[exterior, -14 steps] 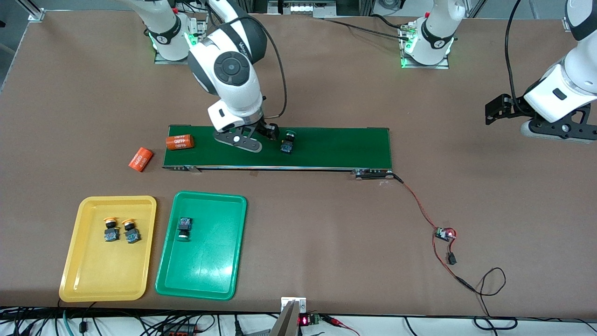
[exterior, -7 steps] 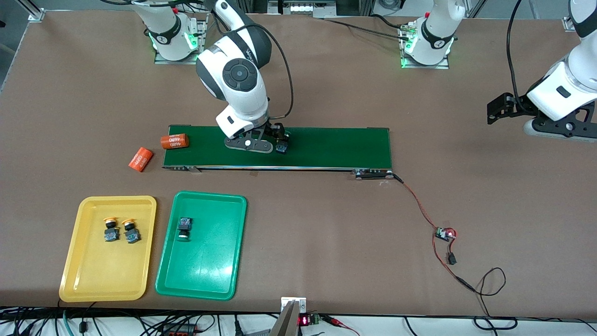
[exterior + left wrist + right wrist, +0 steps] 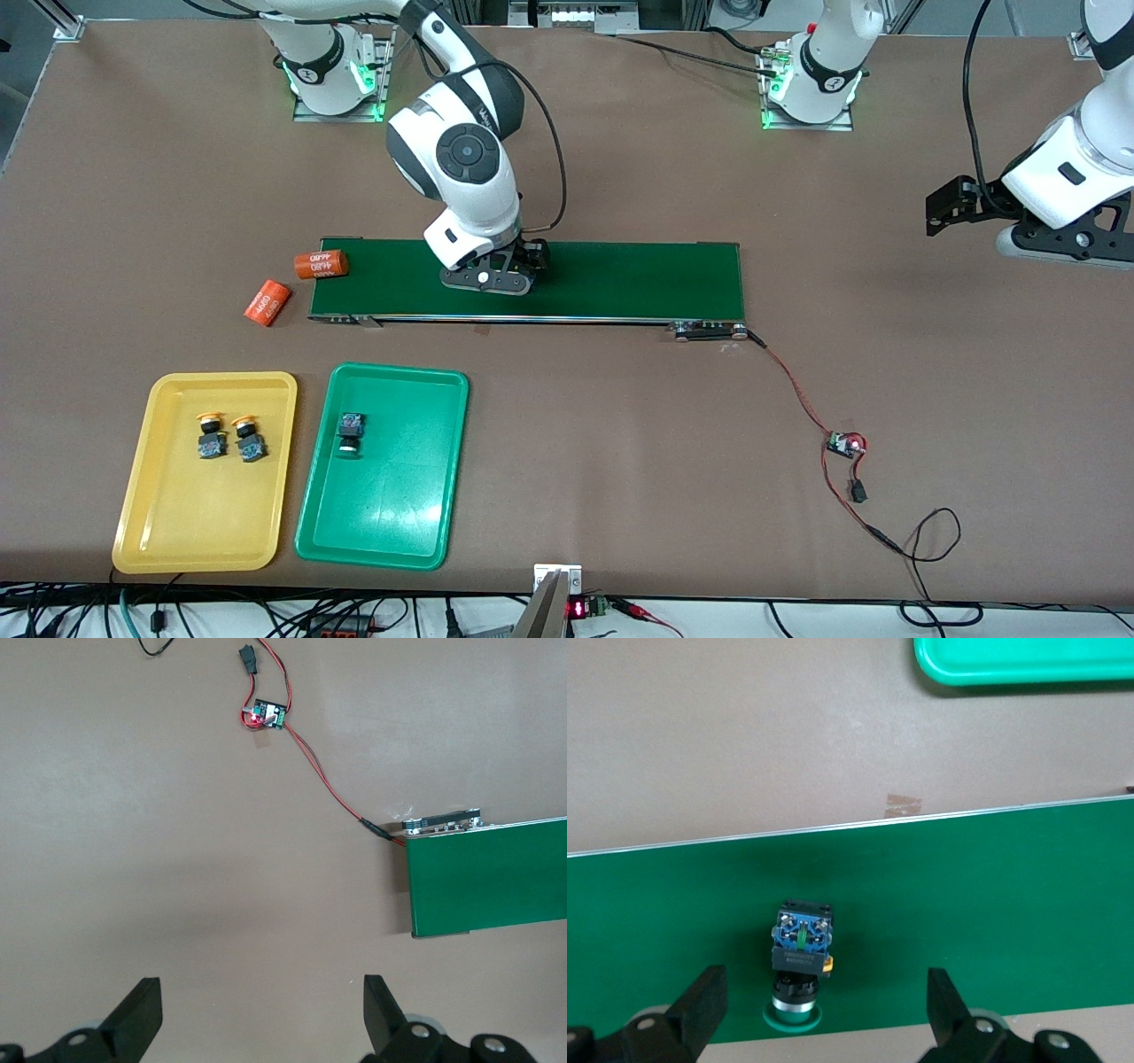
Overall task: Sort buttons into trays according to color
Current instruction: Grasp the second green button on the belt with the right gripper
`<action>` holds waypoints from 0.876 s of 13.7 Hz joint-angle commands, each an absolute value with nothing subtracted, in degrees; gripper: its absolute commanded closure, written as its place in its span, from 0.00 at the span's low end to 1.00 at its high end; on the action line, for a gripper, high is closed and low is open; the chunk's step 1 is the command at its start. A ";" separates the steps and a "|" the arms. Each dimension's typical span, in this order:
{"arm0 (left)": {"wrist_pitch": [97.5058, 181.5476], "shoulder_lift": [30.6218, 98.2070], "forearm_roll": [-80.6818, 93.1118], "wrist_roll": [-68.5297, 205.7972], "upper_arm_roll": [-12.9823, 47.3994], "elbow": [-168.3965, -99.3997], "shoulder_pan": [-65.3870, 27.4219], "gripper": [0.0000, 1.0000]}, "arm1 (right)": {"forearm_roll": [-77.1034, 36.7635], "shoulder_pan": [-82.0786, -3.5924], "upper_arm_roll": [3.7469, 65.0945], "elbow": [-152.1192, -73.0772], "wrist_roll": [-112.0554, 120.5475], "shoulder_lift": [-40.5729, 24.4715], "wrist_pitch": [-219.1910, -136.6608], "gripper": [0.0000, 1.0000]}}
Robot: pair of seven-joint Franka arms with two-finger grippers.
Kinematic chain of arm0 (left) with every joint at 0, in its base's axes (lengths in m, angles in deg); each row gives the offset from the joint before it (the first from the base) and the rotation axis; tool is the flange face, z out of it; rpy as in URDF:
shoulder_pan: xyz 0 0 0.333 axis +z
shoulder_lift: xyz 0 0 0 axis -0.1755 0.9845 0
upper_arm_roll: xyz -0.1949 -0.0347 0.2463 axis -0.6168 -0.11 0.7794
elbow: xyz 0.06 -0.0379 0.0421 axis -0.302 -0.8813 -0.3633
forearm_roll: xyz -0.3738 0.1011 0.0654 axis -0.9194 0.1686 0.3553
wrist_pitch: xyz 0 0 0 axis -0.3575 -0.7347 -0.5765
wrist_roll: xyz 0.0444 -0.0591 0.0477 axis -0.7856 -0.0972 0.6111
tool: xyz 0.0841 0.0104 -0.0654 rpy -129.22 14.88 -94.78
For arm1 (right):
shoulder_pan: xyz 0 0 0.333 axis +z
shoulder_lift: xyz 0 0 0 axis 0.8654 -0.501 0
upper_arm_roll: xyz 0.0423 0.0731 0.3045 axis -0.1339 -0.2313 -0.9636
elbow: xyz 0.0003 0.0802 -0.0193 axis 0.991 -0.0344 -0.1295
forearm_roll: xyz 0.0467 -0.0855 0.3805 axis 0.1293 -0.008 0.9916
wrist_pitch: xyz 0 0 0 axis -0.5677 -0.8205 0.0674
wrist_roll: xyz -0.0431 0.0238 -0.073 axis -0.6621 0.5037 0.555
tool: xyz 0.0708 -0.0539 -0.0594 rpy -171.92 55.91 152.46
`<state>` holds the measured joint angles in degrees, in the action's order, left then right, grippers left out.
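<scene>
Hovering low over the conveyor belt (image 3: pixel 620 279), my right pincer (image 3: pixel 819 1014) has its fingers (image 3: pixel 700 1001) spread wide, with nothing gripped. A green-capped button (image 3: pixel 801 948) lies on the belt between those fingers, touching neither, its cap pointing back toward the pincer's wrist and its black-and-blue body pointing away. From the front camera that button is hidden under the pincer.

My left pincer (image 3: pixel 257 1014) waits over bare worktop (image 3: pixel 177 859) past the belt's end, also fully open and empty; a small circuit board (image 3: pixel 267 714) with red wires lies well out ahead of it.

Well away from the right pincer, toward the front camera, sit the yellow tray (image 3: pixel 205 470) and the green tray (image 3: pixel 383 465), side by side. Two yellow-capped buttons (image 3: pixel 229 436) rest in the yellow tray, one green button (image 3: pixel 351 434) in the green tray.

An orange cylinder (image 3: pixel 321 264) sits at the belt's end on the right arm's side, and a second one (image 3: pixel 267 302) lies on the worktop just off it.
</scene>
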<state>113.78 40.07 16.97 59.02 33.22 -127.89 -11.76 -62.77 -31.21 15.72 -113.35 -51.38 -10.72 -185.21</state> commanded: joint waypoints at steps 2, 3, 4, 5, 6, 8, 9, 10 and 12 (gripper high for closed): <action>112.28 40.99 16.88 57.97 33.42 -125.86 -11.69 0.00 | -63.34 -31.37 15.53 -114.91 -51.50 -11.39 -186.84 0.00; 112.28 40.99 16.88 58.05 33.42 -125.86 -11.69 0.00 | -63.34 -31.37 15.61 -115.26 -51.50 -11.48 -186.93 0.00; 112.36 41.08 16.88 58.05 33.42 -125.86 -11.69 0.00 | -63.26 -31.37 15.53 -115.53 -51.41 -11.83 -187.11 0.00; 112.28 41.08 16.88 58.05 33.42 -125.94 -11.69 0.00 | -63.17 -31.46 15.52 -115.70 -51.50 -12.01 -187.28 0.00; 112.28 40.99 16.88 58.05 33.42 -125.86 -11.69 0.00 | -63.08 -31.54 15.52 -115.88 -51.50 -12.18 -187.37 0.00; 112.28 41.08 16.88 58.23 33.42 -125.86 -11.78 0.00 | -63.08 -31.72 15.52 -116.23 -51.50 -12.88 -187.46 0.00; 112.28 41.08 16.88 58.23 33.42 -125.94 -11.69 0.00 | -63.08 -31.81 15.52 -116.58 -51.50 -13.06 -187.81 0.00; 112.28 41.08 16.88 58.23 33.42 -125.94 -11.69 0.00 | -63.08 -31.81 15.52 -116.84 -51.50 -13.32 -187.99 0.00; 112.28 40.99 16.88 58.23 33.42 -125.94 -11.69 0.00 | -63.08 -31.98 15.52 -117.29 -51.32 -13.59 -188.60 0.00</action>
